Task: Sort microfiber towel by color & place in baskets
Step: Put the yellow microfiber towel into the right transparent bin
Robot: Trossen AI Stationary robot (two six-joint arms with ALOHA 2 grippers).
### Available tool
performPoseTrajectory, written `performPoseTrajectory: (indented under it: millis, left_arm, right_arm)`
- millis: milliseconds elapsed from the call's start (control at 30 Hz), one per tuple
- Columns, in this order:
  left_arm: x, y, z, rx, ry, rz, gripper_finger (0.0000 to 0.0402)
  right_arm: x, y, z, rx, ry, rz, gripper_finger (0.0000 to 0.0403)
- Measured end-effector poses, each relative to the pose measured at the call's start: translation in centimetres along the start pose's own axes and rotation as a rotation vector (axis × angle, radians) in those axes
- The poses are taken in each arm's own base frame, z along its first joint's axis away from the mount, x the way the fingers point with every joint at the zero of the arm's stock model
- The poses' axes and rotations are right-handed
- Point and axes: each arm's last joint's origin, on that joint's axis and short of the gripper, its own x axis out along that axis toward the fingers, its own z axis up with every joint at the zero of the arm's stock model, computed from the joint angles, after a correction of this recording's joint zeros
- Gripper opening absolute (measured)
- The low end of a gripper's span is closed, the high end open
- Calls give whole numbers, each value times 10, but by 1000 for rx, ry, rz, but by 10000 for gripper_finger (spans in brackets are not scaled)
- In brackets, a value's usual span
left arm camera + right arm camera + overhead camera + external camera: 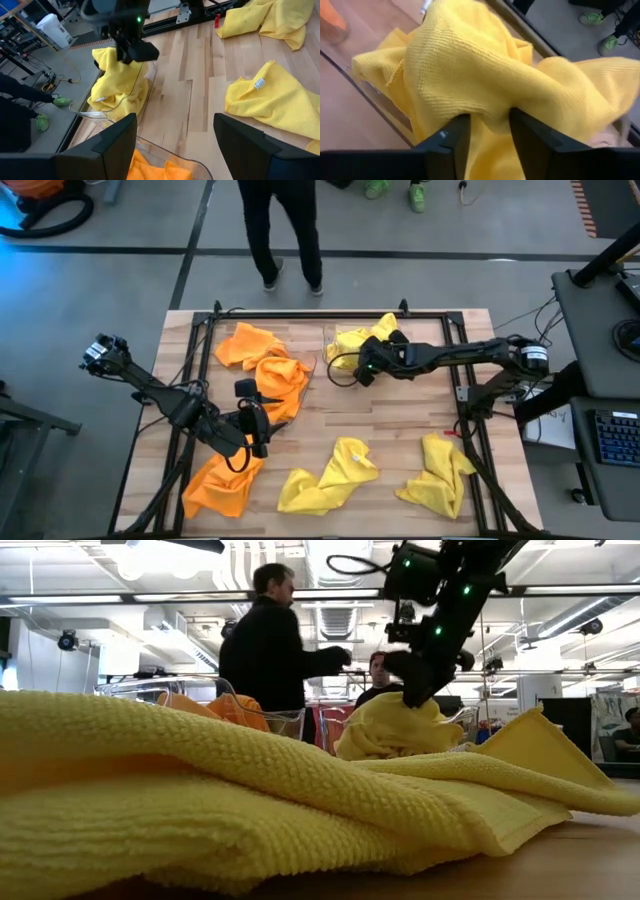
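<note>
Although three towels are not yet sorted on the desk [400,430], the coming move turns on the yellow towel [362,340] heaped in the clear basket [330,370] at the desk's far side, beside the basket of orange towels [262,360]. The right arm reaches in from the side, and the right gripper [364,366] sits on the heap's near edge. The cloth bulges straight ahead of and over its fingers [454,140], with a fold between them; the fingers stand narrowly apart, and whether they pinch the fold or have let go, I cannot tell. From the heap, the loose towels all lie toward the desk's near edge: a yellow one [325,478] nearly straight below, another yellow one [438,475] to the right-arm side, and an orange one [222,480] to the left-arm side. The left gripper [256,420] hangs between the orange basket and that orange towel, fingers [120,145] wide and empty, so it looks the nearer arm for the orange cloth, while the right arm is nearer the yellow one on its own side.
</note>
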Motion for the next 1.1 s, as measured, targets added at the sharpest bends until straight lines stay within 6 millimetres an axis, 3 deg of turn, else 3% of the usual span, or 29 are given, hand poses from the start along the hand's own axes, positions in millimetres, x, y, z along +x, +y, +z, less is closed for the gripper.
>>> performPoseTrajectory:
  millis: [233,600,700,900,1100]
  left_arm:
    - [0,0,0,-2,0,0,247]
    - [0,0,0,-3,-1,0,247]
    - [0,0,0,-3,-1,0,247]
    - [0,0,0,-16,-1,0,247]
    - [0,0,0,-26,0,-2,247]
  right_arm:
    - [-31,-16,8,55,-63,79,161]
    - [-60,-33,15,75,-171,117,139]
    - [-61,-32,21,59,-219,170,112]
    - [-51,-33,29,41,-257,234,20]
    - [-29,-33,20,63,-267,215,10]
